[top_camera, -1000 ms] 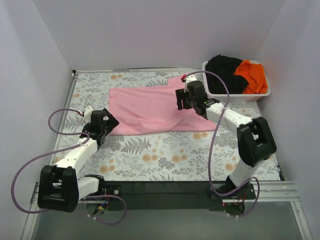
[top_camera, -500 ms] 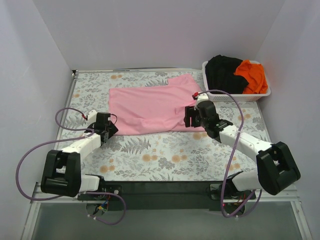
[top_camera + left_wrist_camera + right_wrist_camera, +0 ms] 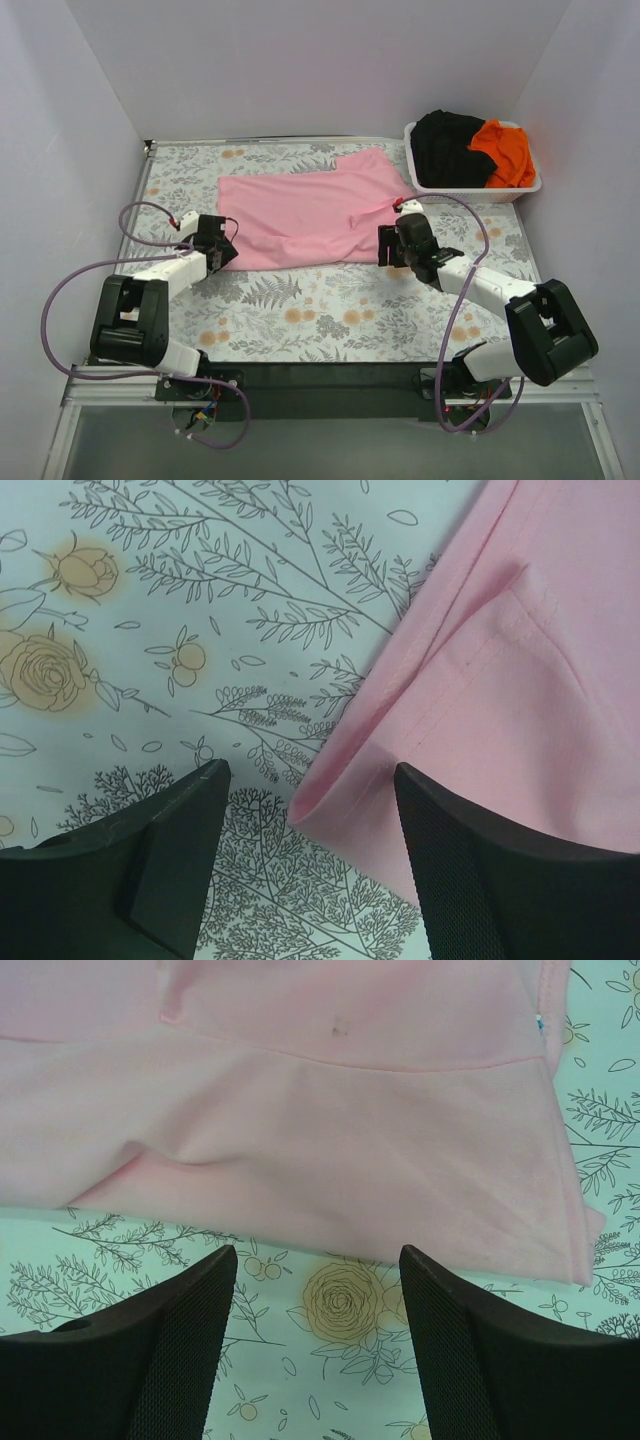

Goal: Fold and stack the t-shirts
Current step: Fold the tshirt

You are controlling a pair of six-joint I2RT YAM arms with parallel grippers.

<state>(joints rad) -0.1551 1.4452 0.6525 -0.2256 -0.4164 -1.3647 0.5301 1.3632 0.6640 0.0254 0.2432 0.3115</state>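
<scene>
The pink t-shirt (image 3: pixel 300 210) lies spread flat on the floral tablecloth (image 3: pixel 330 310), its long axis running from 9 o'clock to 3 o'clock in the top view, with the 3 o'clock end tipped a little toward the far wall. The near hem faces the arm bases, and both claws sit low along it, one at each end.

The left gripper (image 3: pixel 222 252) is at the hem's 9 o'clock corner. In its wrist view the fingers (image 3: pixel 160 870) stand apart and hold nothing. The folded corner of the cloth pokes into the gap from about 1 o'clock, closer to the right-hand finger than to the other.

The right gripper (image 3: pixel 388 247) is at the hem's 3 o'clock end. Its jaws are likewise apart and empty, and the hem edge crosses at 12 o'clock, just at the fingertips.

Each arm is thus nearest its own corner, so the next move likely calls for both to pinch the hem and carry it toward 12 o'clock, across the short axis.

The black t-shirt (image 3: pixel 445 140) and orange t-shirt (image 3: pixel 505 150) wait bunched in the white basket (image 3: pixel 470 190), at about 2 o'clock from the pink one, well apart from either claw
</scene>
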